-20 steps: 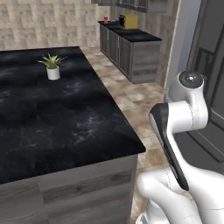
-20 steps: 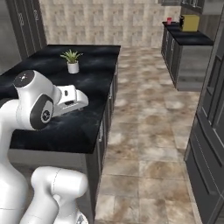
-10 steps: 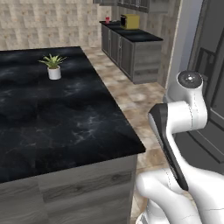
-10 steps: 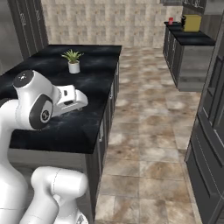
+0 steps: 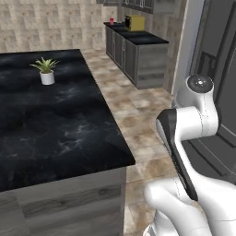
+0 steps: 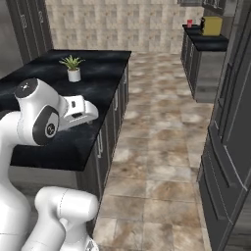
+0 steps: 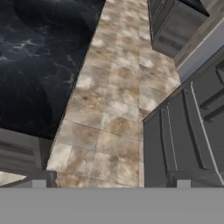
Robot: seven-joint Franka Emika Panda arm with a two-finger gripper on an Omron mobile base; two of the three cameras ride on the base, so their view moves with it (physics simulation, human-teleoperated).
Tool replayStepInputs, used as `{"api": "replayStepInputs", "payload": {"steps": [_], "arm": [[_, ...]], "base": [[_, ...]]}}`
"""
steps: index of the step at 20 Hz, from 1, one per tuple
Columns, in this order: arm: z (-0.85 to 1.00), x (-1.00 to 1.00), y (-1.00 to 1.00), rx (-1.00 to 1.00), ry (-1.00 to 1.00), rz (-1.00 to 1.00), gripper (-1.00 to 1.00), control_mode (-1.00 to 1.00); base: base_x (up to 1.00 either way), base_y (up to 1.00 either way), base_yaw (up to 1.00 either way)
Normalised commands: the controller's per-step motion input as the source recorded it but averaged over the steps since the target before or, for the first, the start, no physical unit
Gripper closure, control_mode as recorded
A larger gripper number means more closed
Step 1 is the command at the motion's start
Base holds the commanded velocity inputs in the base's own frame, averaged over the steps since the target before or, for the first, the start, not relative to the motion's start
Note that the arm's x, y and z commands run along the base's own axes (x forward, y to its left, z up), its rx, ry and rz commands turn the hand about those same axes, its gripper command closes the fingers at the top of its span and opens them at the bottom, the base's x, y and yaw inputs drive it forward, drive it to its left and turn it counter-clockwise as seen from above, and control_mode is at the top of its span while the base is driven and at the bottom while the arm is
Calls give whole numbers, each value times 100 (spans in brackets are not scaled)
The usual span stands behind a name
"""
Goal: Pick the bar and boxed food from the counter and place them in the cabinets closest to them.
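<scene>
Far off on the back counter stands a small red upright thing, also red from the right; it may be the boxed food, but it is too small to tell. The bar is out of view. The lower edges of the dark wall cabinets hang over that counter. My gripper is open with nothing between its fingertips. It hangs over the tiled floor beside the island counter. The white hand is folded close to the arm.
A potted plant stands on the black island. A yellow box-like appliance sits on the back counter. Tall dark panelled doors line the right side. A tiled aisle runs between the island and these doors.
The whole scene has slid slightly left in both base views, so the base has moved a little. The arm keeps its folded pose and the gripper stays open.
</scene>
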Motion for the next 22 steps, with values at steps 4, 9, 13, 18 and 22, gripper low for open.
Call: {"api": "replayStepInputs", "payload": {"steps": [4,9,13,18,22], "arm": [[0,0,0,0,0,0,-100,100],[0,0,0,0,0,0,-100,100],[0,0,0,0,0,0,-100,100],[0,0,0,0,0,0,-100,100],[0,0,0,0,0,0,-100,100]], "base": [[26,-55,6],[28,-55,7],[24,-55,6],[18,-51,5],[7,-42,3]]}}
